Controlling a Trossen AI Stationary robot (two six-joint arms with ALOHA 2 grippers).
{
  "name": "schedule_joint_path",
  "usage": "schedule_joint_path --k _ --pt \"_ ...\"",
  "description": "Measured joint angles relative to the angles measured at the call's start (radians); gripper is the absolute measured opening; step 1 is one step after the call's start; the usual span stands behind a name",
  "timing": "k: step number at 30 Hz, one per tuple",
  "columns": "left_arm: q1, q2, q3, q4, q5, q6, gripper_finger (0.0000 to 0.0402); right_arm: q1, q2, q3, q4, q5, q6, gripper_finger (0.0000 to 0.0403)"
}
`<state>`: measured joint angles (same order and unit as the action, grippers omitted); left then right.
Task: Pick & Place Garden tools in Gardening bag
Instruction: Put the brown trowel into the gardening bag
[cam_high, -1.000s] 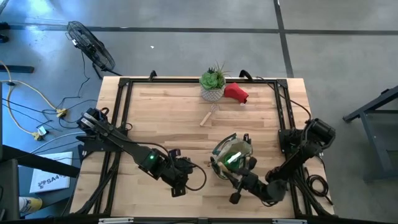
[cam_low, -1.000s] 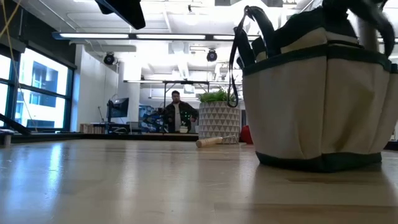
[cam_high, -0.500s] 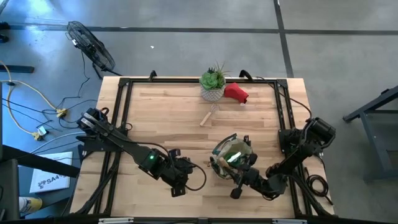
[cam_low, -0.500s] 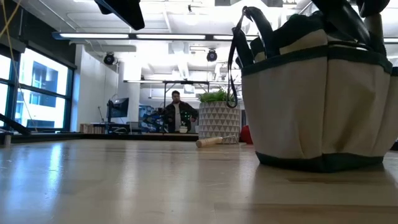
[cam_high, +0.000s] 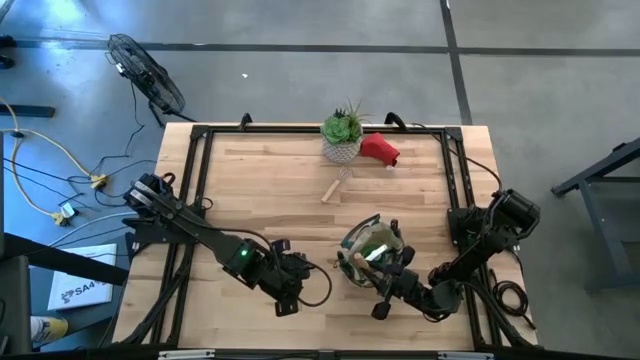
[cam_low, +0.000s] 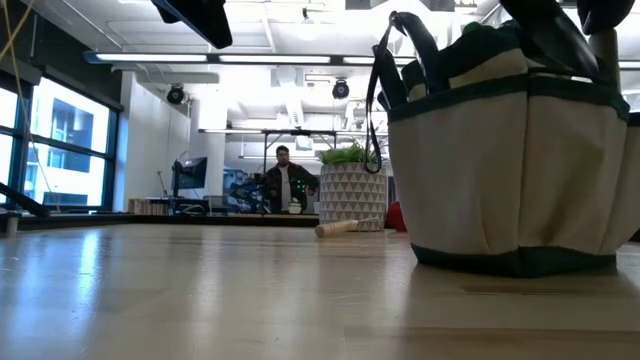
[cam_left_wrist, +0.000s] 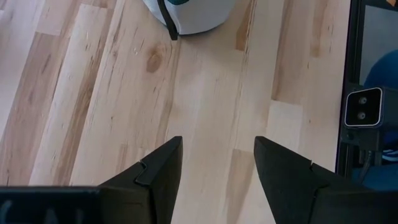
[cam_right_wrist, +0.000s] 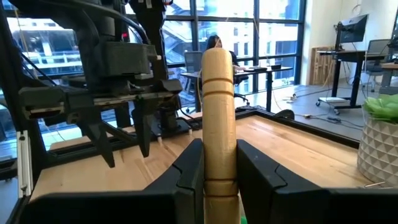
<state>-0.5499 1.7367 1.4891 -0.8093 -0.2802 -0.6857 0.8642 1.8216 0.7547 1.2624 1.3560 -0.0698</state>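
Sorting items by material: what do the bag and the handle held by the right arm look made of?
The bag looks like tan woven canvas with dark green trim, matte and softly creased. The handle clamped in the right end effector looks like pale turned wood, smooth with ringed grooves.

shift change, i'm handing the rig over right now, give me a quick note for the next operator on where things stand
Right gripper: shut on a wooden tool handle that stands upright, at the gardening bag near the front right of the table.
Left gripper: jaws open and empty, well above bare wood just left of the bag.
Done: the bag already holds some green items; exactly which cannot be told.
Left: release the held tool into the bag, then fetch the wooden-handled tool lying mid-table and the red soft item beside the potted plant at the back. The plant stays.
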Motion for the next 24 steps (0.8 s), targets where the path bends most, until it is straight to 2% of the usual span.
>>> schedule_joint_path --k 4,8,13,17,21,24 --pt "0.0 0.0 0.0 0.0 0.0 0.0 0.0195 0.0 0.001 0.0 0.035 -0.003 -0.013 0.0059" --pt "0.0 0.0 0.0 0.0 0.0 0.0 0.0195 0.011 0.007 0.015 0.12 0.006 -0.112 0.0059" --pt "0.0 0.0 0.0 0.0 0.0 0.0 0.0195 0.035 0.007 0.042 0.108 0.015 -0.17 0.0059" --pt "0.0 0.0 0.0 0.0 0.0 0.0 0.0195 0.056 0.007 0.06 0.1 0.083 -0.237 0.0059" --pt "0.0 0.0 0.0 0.0 0.0 0.0 0.0195 0.059 0.007 0.076 0.084 0.052 -0.229 0.0059" --pt "0.0 0.0 0.0 0.0 0.0 0.0 0.0195 0.059 0.005 0.079 -0.012 0.075 -0.159 0.0059"
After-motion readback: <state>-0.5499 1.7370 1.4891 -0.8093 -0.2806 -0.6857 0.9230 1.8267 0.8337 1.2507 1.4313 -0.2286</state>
